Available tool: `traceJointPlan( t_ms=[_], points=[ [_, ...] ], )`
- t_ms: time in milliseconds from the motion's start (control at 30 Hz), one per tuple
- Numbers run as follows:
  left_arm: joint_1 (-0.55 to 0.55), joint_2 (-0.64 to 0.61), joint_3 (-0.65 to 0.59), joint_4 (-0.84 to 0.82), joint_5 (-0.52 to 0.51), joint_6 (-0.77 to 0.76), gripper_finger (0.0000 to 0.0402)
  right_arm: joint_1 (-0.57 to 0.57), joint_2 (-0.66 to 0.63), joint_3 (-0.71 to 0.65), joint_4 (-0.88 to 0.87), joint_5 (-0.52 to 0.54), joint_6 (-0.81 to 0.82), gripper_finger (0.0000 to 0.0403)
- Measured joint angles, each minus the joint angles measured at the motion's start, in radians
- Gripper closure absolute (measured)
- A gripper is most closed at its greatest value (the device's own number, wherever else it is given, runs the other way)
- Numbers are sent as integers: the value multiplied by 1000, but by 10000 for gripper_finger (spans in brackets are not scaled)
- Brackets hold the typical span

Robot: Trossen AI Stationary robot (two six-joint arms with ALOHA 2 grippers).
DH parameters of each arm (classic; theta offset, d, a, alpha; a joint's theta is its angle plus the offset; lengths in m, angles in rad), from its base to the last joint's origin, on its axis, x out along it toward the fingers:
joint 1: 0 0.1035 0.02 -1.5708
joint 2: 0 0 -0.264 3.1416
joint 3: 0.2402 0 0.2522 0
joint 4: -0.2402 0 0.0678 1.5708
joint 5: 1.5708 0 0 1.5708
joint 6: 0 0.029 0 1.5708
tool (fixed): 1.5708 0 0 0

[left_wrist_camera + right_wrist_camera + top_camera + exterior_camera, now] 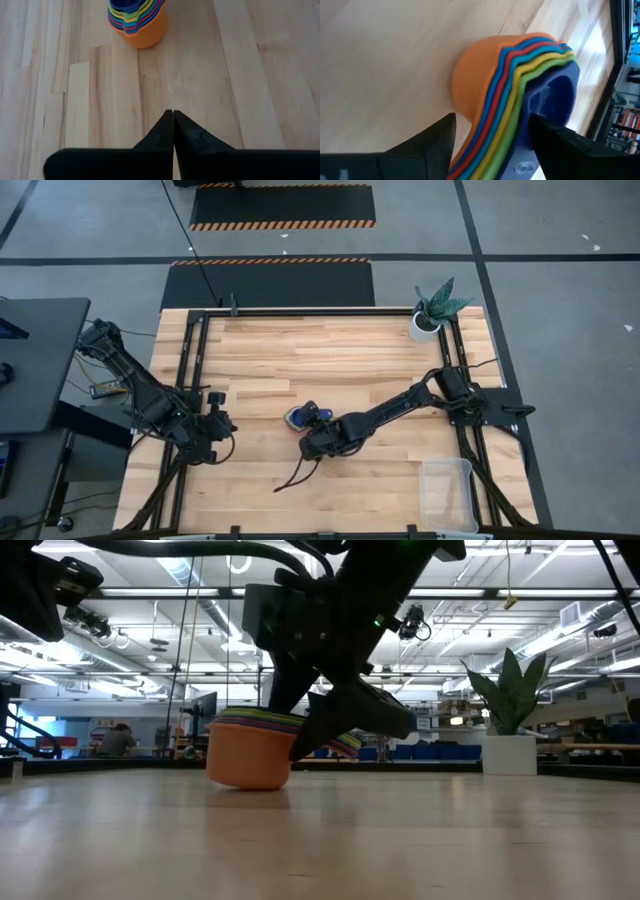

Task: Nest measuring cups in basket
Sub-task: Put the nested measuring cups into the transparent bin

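The measuring cups [302, 417] sit nested in one stack at the table's middle, orange outermost and dark blue innermost [555, 95]. The low view shows the orange cup's bottom [250, 780] on the wood. My right gripper [492, 127] is at the stack's near-right side, part open around the stacked handles. My left gripper [173, 117] hangs shut over bare wood to the left of the stack [137, 22] and touches nothing. The clear basket [447, 493] stands at the table's near right corner. My right gripper has the stacked handles [490, 137] between its two open fingers. One finger [437, 137] is on the orange outer side, the other [555, 142] on the dark blue inner side. The fingers slant down from the table's right. The stack's orange bottom rests on the table.
A white pot with a green plant [428, 320] stands at the far right corner. A black frame rail [200, 370] runs along the table's sides. Bare wood lies between the stack and the basket. A black cable [292, 478] trails below the right gripper.
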Motion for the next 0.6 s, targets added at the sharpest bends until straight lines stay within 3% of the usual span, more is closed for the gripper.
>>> traceJointPlan(
  t_ms=[600],
  points=[
    [0, 0, 0, 0, 0, 0, 395, -8, 0, -3, 35, -1, -46, 151]
  ],
)
